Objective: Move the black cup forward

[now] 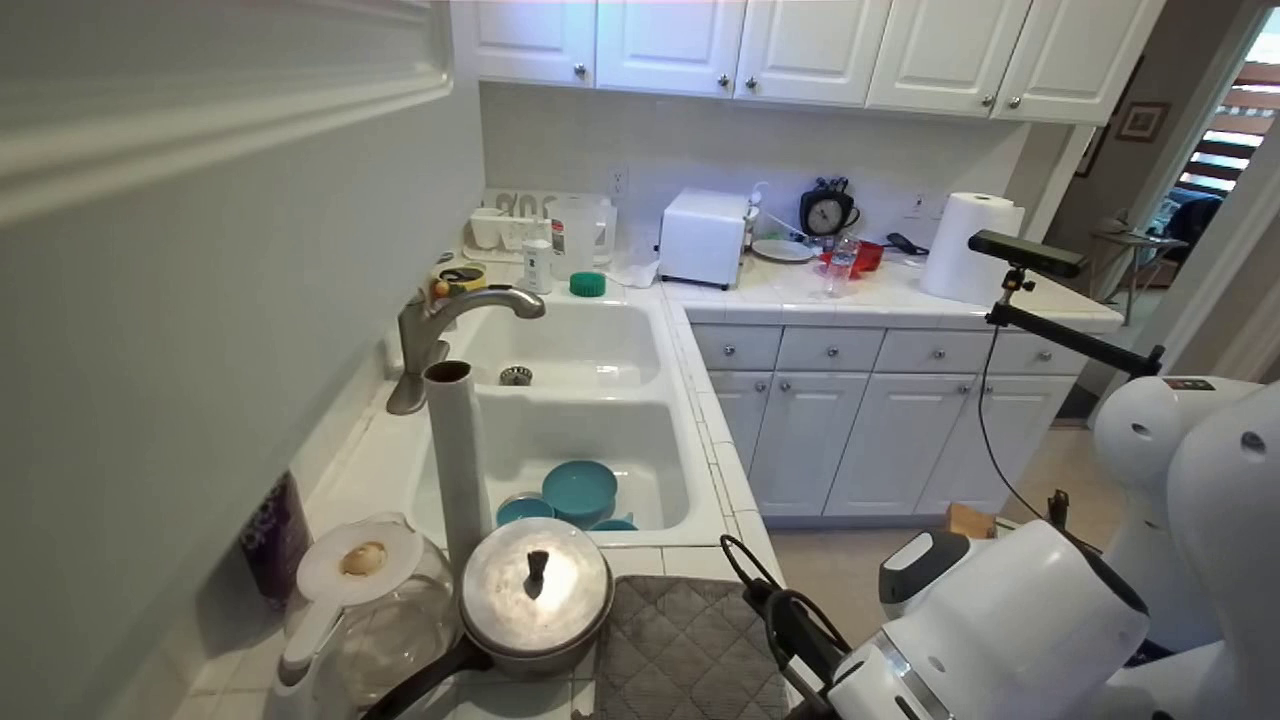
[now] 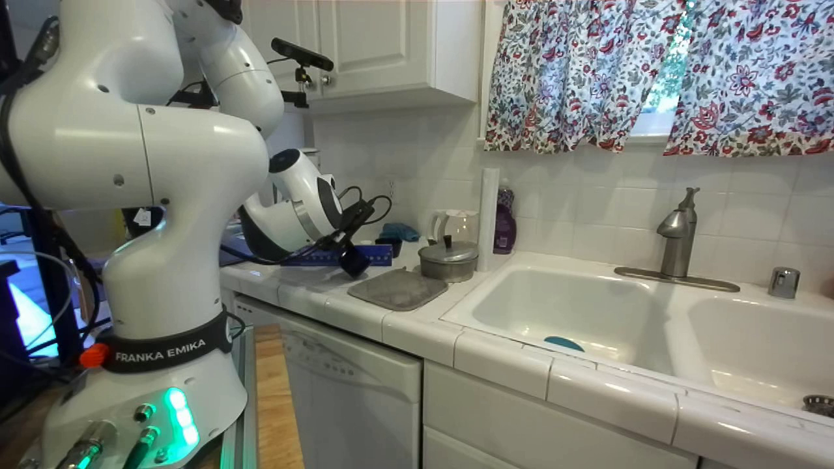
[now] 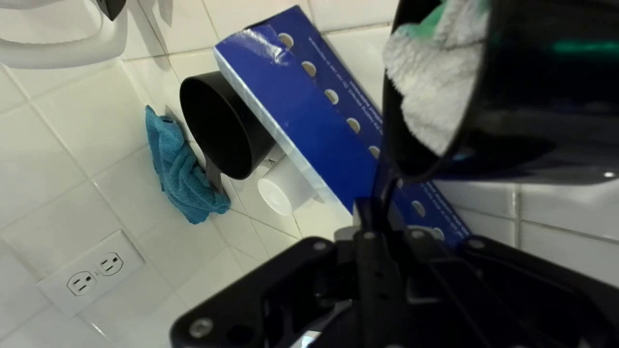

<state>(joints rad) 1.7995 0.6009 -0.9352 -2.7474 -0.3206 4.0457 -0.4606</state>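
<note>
The pincer is closed to a thin gap on what looks like the handle of the black cup, whose body lies between one and two o'clock of it in the wrist view. Dark on dark blurs that join, and whether the cup's base touches the surface I cannot tell. In an exterior view the black cup leans at the arm's end, in front of the blue box, with the grey mat at four o'clock from it. A second black cup is at ten o'clock of the pincer in the wrist view; I take the held one as the task's.

By its glossy wall I expect it to be light, stiff and hardly fragile, but slippery along the sides. The white cloth inside should add little weight; being soft, it may slide out if the mouth dips. The handle is a sound hold for pushing forward, though the weight hangs to one side, so the cup could roll in the pinch. Best taken deep, close against the wall; the rim comes second, since cloth crowds it.
</note>
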